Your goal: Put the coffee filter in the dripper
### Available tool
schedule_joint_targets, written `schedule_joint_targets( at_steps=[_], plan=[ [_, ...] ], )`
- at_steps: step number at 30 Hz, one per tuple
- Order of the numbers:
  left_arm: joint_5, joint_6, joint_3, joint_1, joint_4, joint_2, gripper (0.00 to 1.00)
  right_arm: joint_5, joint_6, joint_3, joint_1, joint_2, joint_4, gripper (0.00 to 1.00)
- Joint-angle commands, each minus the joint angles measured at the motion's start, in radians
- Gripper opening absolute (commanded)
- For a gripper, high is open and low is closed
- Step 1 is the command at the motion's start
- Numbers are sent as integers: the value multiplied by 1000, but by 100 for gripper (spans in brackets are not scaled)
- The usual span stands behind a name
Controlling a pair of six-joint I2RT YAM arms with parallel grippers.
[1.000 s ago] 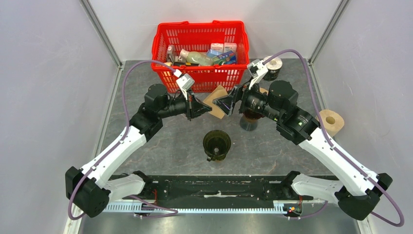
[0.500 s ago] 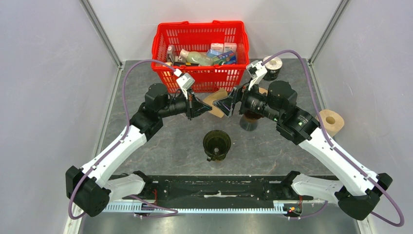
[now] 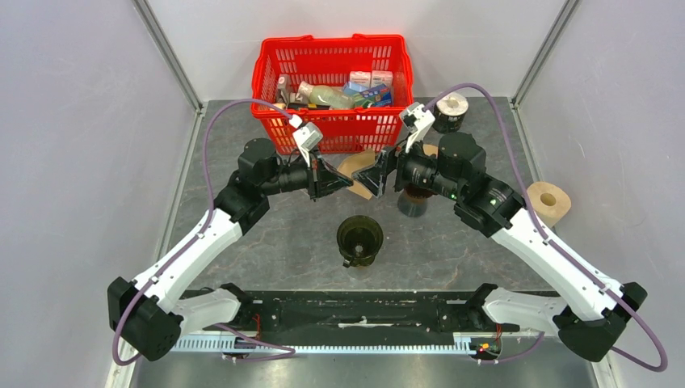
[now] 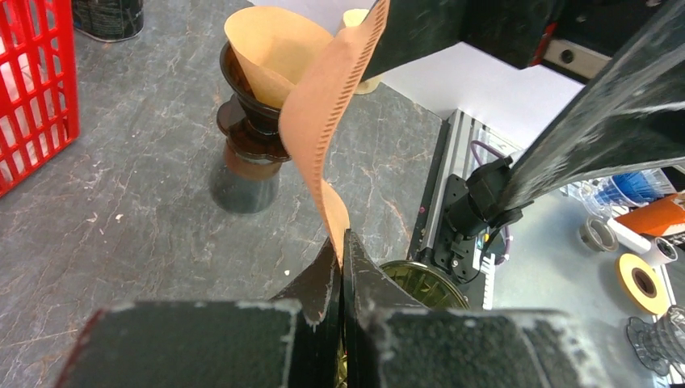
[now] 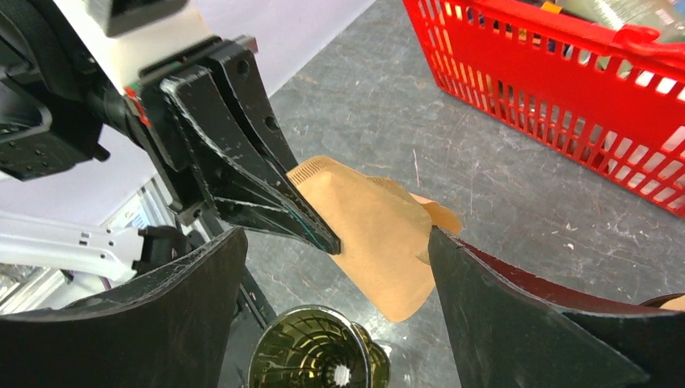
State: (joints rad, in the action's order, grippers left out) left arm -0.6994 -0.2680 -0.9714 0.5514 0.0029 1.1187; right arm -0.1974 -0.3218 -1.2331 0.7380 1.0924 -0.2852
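A brown paper coffee filter (image 3: 361,168) hangs in the air in front of the basket. My left gripper (image 3: 347,184) is shut on its near edge; the left wrist view shows the filter (image 4: 323,121) rising from the closed jaws (image 4: 342,242). My right gripper (image 3: 378,171) is open, its jaws standing wide on either side of the filter (image 5: 380,226), whose far edge lies against my right finger (image 5: 485,291). The empty dark olive glass dripper (image 3: 359,237) stands on the table below, also seen in the right wrist view (image 5: 319,352).
A red basket (image 3: 331,40) of groceries stands behind. A second brown dripper (image 3: 416,196) with a filter in it stands under the right arm. A black tape roll (image 3: 451,111) and a tan roll (image 3: 549,200) lie at the right.
My right gripper has barely moved, staying open around the filter. My left gripper keeps hold of the filter and has barely moved.
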Motion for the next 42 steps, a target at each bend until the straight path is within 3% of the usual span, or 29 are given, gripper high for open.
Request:
schedule_joint_targets(
  at_steps=[1, 13, 21, 28, 33, 42],
  plan=[
    [-53, 39, -1, -1, 48, -36, 2, -58, 63, -60, 4, 20, -37, 90],
    [-95, 70, 26, -1, 65, -68, 2, -52, 124, -86, 3, 20, -45, 84],
    [-80, 66, 20, -1, 65, -66, 2, -221, 75, -112, 3, 36, -48, 80],
    [-91, 70, 29, 0, 71, -80, 2, -155, 79, -119, 3, 38, -55, 78],
    [-109, 70, 40, -1, 92, -95, 2, -133, -10, -91, 3, 42, 36, 78],
    [-103, 62, 43, -1, 101, -96, 2, -253, -123, -81, 3, 62, 158, 74]
  ],
)
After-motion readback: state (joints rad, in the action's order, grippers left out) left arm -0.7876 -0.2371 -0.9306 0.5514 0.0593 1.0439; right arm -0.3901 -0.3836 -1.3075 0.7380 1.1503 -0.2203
